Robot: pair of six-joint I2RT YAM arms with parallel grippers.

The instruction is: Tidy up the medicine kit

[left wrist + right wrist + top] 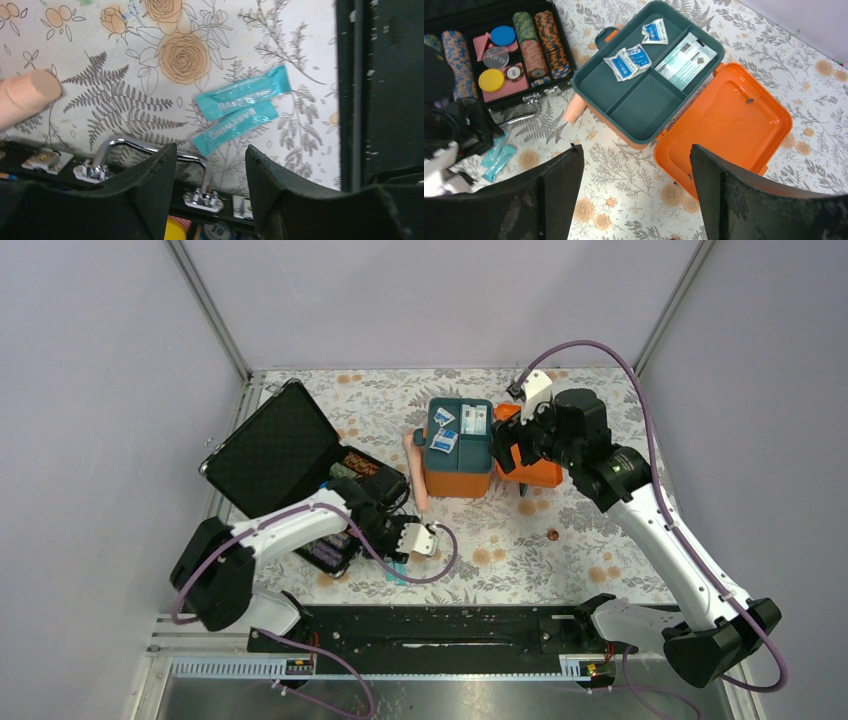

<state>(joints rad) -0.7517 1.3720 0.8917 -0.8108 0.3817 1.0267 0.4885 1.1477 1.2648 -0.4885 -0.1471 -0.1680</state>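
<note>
Medicine kit (459,445) sits open mid-table, orange lid (724,120) folded flat to its right, dark teal tray (644,100) exposed. Tray holds three small blue-and-white sachets (626,61) and a flat pale packet (685,59) in its far compartments; the small near-right compartment is bare. Peach-coloured tube (419,475) lies against the kit's left wall. Two teal sachets (240,107) lie on the floral cloth near-left of the kit, side by side, edges touching or overlapping, cannot tell which. Left gripper (210,150) hangs just above them, jaws parted, nothing between them. Right gripper (636,150) hovers over the kit's near right corner, jaws spread wide, empty. Black chip case (290,450) stands left of the kit, its chrome handle (150,149) right beside the sachets. Risks, as I judge them: the sachets are thin and flat, so a pinch may scrape cloth and miss, bunch the cloth, or lift both when only one is gripped, the second dropping short of the kit. The fingers could snag the handle while closing. A carry toward the kit passes the tube, which may roll if nudged. The right arm crowds the kit, so the arms could meet over the tray.
</note>
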